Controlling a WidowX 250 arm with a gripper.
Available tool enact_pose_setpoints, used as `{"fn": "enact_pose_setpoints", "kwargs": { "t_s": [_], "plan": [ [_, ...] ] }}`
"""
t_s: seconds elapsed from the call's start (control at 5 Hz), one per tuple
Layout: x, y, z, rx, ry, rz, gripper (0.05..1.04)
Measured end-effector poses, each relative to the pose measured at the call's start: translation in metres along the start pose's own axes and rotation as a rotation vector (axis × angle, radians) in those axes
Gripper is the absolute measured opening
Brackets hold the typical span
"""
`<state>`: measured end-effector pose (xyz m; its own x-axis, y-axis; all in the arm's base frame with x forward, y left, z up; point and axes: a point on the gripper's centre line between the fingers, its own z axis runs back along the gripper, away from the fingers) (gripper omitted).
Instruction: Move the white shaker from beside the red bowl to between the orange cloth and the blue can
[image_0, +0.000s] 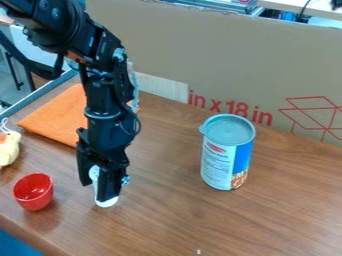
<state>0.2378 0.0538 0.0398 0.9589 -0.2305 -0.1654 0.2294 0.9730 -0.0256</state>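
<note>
Although it is partly hidden, a white object (107, 203) seems clamped in the black gripper (96, 191) near the red cup (33, 191), which could be knocked over by a sideways swing.

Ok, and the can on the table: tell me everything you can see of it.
The can is an upright cylinder standing on the wood-look table. Its grey-blue lid, plastic by its look, is on, with a small tab sticking out at the left rim. The wrap is part white with fine print and a red mark, part blue, with brown pieces pictured low down. I see no dents. The gripper is apart from it; only the table touches it.
</note>
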Motion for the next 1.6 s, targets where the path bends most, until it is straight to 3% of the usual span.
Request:
{"fn": "enact_pose_setpoints", "kwargs": {
  "t_s": [0.2,0.4,0.6,0.8,1.0,1.2,1.6],
  "plan": [
    [0.000,-0.002,-0.001,-0.010,-0.001,-0.007,0.600],
    [-0.006,-0.004,0.005,-0.012,-0.002,-0.022,0.600],
    [-0.008,-0.004,0.040,0.020,-0.097,-0.034,0.600],
    [0.008,0.010,0.070,0.059,-0.186,-0.031,0.600],
    [0.038,0.036,0.081,0.123,-0.184,-0.004,0.600],
    [0.077,0.054,0.078,0.119,-0.188,-0.029,0.600],
    [0.135,0.071,0.042,0.031,-0.100,-0.107,0.600]
  ]
}}
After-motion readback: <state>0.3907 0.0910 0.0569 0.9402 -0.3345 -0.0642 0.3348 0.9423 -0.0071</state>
